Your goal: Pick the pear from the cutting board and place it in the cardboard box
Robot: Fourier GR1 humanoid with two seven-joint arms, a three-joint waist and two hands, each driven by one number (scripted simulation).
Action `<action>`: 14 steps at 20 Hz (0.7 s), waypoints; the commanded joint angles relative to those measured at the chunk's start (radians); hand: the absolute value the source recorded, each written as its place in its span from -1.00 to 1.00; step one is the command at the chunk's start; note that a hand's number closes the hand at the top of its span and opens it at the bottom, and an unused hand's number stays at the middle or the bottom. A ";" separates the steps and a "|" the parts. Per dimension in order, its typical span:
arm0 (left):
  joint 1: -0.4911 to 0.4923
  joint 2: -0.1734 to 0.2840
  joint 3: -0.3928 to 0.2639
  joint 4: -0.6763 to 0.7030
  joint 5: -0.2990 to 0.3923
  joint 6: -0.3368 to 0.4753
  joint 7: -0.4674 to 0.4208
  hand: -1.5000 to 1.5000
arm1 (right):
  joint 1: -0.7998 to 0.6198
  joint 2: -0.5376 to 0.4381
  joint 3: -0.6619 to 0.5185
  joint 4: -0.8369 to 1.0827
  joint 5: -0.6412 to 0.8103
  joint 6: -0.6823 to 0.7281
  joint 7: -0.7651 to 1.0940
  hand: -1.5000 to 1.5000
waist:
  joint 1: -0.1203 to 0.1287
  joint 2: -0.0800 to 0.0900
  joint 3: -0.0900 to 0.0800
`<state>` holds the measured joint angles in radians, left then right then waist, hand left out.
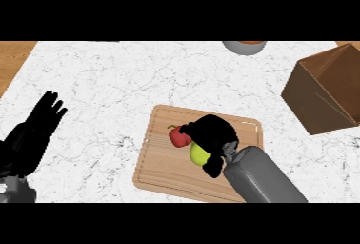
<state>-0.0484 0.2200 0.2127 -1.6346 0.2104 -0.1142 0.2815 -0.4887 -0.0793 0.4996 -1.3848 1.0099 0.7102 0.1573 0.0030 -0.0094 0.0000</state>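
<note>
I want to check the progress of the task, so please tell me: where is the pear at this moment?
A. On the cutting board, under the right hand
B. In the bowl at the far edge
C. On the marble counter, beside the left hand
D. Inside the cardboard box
A: the yellow-green pear lies on the wooden cutting board, with the right hand curled over it, far from the cardboard box.

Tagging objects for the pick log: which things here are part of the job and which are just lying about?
Job:
- pear, on the cutting board, right hand curled over it
- cardboard box

Lying about:
- red fruit beside the pear
- grey bowl at the far edge
- left hand, resting open
</note>
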 commanded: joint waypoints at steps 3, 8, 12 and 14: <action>0.022 -0.025 -0.011 -0.029 -0.019 0.007 -0.012 0.00 | 0.018 0.023 0.016 0.083 0.066 -0.069 -0.065 1.00 | 0.001 0.009 0.000; 0.056 -0.029 -0.009 -0.049 -0.005 -0.007 -0.019 0.00 | -0.019 0.060 -0.211 0.133 0.057 -0.115 0.160 1.00 | 0.001 0.011 0.000; 0.011 -0.001 0.006 -0.046 0.012 -0.008 0.028 0.00 | -0.041 0.078 -0.388 0.155 0.076 -0.266 0.397 1.00 | -0.005 0.013 0.000; 0.033 -0.003 0.013 -0.057 0.014 -0.007 0.025 0.00 | -0.062 0.056 -0.408 0.163 0.116 -0.324 0.422 1.00 | 0.004 0.011 0.000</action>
<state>-0.0281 0.2113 0.2185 -1.6795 0.2143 -0.1136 0.2999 -0.5306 -0.0152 0.1844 -1.2479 1.0840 0.4857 0.4596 0.0016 -0.0003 0.0000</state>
